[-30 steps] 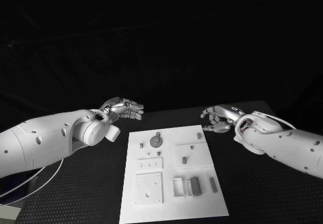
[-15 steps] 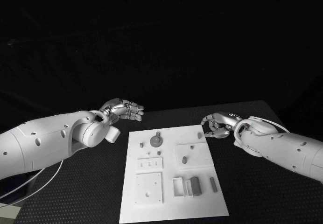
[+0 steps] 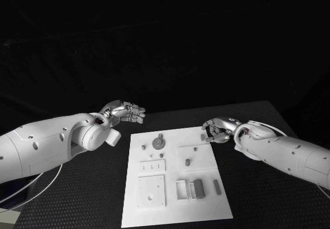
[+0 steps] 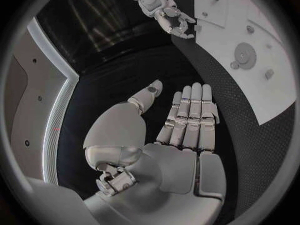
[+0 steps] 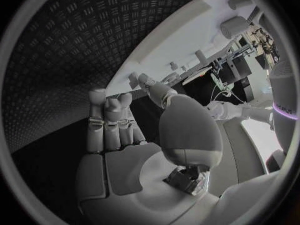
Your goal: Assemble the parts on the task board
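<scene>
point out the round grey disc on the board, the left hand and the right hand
round grey disc [image 3: 159, 142], head view, middle of its face
left hand [image 3: 126, 112], head view, back of the hand
right hand [image 3: 217, 130], head view, middle of the hand

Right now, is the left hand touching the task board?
Apart. In the head view the left hand sits beyond the task board's far left corner, with black table between them; the left wrist view also shows table between fingers and board.
</scene>
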